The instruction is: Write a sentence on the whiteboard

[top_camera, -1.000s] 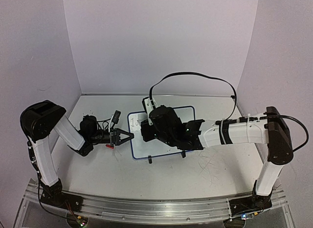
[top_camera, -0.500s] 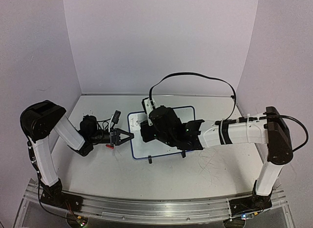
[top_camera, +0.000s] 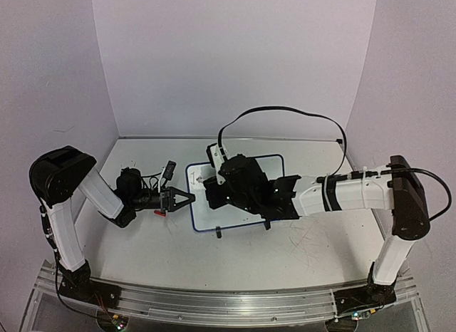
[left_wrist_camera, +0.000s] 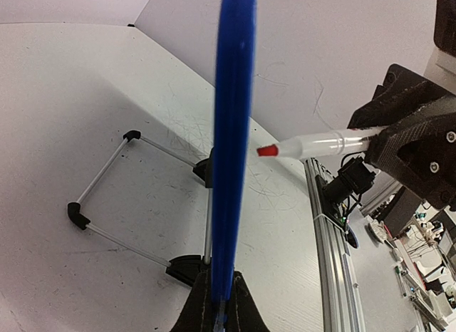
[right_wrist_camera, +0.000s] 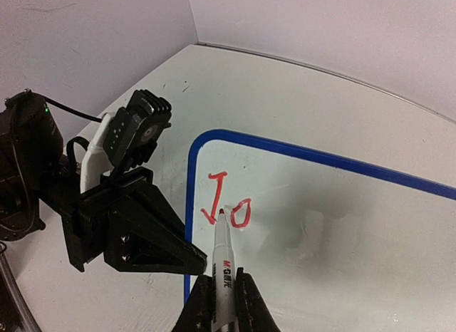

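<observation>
The whiteboard (top_camera: 214, 216) stands tilted on the table, blue-rimmed. My left gripper (top_camera: 189, 197) is shut on its left rim (left_wrist_camera: 231, 132), its fingers (left_wrist_camera: 203, 314) pinching the blue edge. My right gripper (right_wrist_camera: 224, 283) is shut on a white marker (right_wrist_camera: 224, 261) and reaches over the board's upper left. Red letters "Jo" (right_wrist_camera: 229, 206) are the only part of the sentence on the whiteboard (right_wrist_camera: 335, 232). The marker's red tip (right_wrist_camera: 221, 214) sits between the J and the o. In the left wrist view a small gap shows between the tip (left_wrist_camera: 267, 151) and the board.
A wire stand with black feet (left_wrist_camera: 187, 264) props the board from behind. The left gripper's black body (right_wrist_camera: 128, 225) lies close beside the marker. A black cable (top_camera: 285, 111) arcs over the right arm. An aluminium rail (top_camera: 228, 303) runs along the near table edge.
My right gripper has shifted slightly to the right over the board with the marker. The left arm and the board have not moved.
</observation>
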You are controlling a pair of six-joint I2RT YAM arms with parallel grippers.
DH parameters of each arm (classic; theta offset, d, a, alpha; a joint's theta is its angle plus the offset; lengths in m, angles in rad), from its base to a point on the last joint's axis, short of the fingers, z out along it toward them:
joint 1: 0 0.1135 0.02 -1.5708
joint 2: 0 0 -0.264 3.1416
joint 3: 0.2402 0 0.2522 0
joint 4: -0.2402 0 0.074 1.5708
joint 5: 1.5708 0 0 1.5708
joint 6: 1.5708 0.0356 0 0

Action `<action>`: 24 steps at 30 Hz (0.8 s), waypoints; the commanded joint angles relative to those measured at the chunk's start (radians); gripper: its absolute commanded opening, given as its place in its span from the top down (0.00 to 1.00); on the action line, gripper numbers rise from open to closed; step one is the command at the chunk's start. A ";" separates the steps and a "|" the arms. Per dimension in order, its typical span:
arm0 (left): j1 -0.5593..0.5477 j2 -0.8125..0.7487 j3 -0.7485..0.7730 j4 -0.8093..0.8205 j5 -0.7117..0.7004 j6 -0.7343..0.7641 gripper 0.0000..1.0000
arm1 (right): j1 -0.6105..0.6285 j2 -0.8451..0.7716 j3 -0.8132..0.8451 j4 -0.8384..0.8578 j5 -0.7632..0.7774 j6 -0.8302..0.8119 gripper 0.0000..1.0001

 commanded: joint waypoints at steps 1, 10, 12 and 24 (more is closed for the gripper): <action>0.007 -0.029 -0.018 0.015 0.031 -0.014 1.00 | -0.005 -0.078 -0.037 0.052 0.024 -0.010 1.00; 0.007 -0.033 -0.021 0.015 0.029 -0.013 1.00 | -0.006 -0.030 0.020 -0.009 0.104 -0.010 1.00; 0.007 -0.032 -0.021 0.015 0.029 -0.013 1.00 | -0.006 -0.026 0.025 -0.009 0.107 -0.013 1.00; 0.008 -0.035 -0.022 0.015 0.032 -0.013 1.00 | -0.006 0.000 0.044 -0.009 0.096 -0.014 1.00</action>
